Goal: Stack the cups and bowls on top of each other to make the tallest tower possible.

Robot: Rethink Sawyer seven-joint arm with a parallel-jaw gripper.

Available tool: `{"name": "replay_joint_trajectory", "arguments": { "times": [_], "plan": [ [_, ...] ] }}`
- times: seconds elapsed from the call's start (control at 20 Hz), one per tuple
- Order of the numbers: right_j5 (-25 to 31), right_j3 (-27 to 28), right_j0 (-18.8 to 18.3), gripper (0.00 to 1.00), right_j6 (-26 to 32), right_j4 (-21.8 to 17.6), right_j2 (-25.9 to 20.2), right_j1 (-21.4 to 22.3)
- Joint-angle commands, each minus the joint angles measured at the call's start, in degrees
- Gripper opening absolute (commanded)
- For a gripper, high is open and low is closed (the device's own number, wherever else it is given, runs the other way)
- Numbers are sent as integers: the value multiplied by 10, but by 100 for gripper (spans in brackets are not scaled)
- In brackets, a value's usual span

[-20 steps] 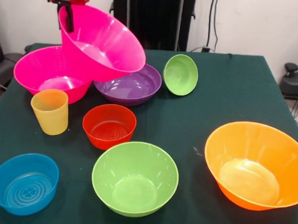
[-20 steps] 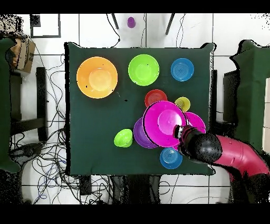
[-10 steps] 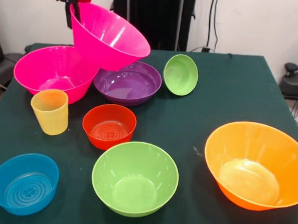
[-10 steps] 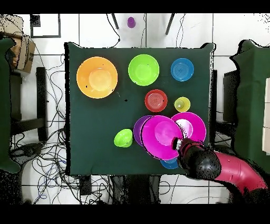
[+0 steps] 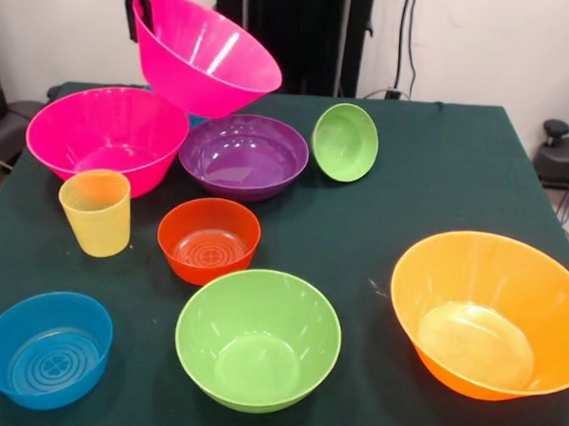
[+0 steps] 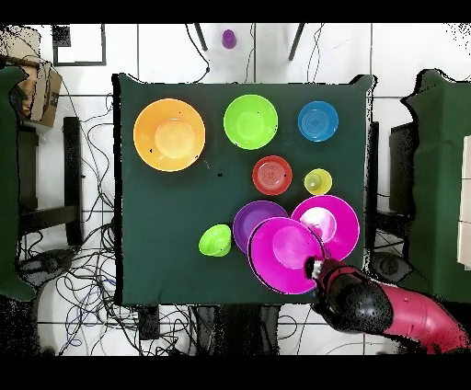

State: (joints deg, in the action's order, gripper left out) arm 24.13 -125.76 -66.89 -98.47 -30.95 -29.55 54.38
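1. A big pink bowl [image 5: 205,56] is gripped at its rim by the end effector [image 5: 139,13], which is clamped on that rim; the bowl is held tilted in the air, its opening turned towards the camera side of the tabletop [image 5: 430,173].
2. In the overhead view, this lifted bowl [image 6: 285,255] is seen over the tabletop edge nearest the robot, overlapping the purple bowl and the second pink bowl, with the end effector [image 6: 313,268] at its rim.
3. The second pink bowl [image 5: 107,135] is set upright on the tabletop, near the side edge; it is seen just beside the purple bowl [image 5: 244,156], and contact between them cannot be judged.
4. A small green bowl [image 5: 345,142] is propped on its side beside the purple bowl, its opening facing the front camera.
5. The yellow cup [image 5: 96,212] is stood upright just in front of the resting pink bowl, with the red-orange bowl [image 5: 209,239] near it.
6. A larger green bowl [image 5: 258,339] and a blue bowl [image 5: 46,348] are placed along the edge farthest from the robot, and the orange bowl [image 5: 484,313] is placed towards that edge's other corner.
7. A sliver of blue [image 5: 198,121] is seen under the lifted bowl, too hidden to identify.
8. No bowl is stacked inside another.
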Motion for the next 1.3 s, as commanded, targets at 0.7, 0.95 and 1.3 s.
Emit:
{"name": "replay_joint_trajectory", "arguments": {
  "times": [0.7, 0.95, 1.3],
  "plan": [
    [103, 86, -118, 0, 190, -101, -141, -113],
    [102, 87, -121, 0, 175, -116, -150, -121],
    [78, 66, -99, 0, 122, -140, -145, -110]
  ]
}}
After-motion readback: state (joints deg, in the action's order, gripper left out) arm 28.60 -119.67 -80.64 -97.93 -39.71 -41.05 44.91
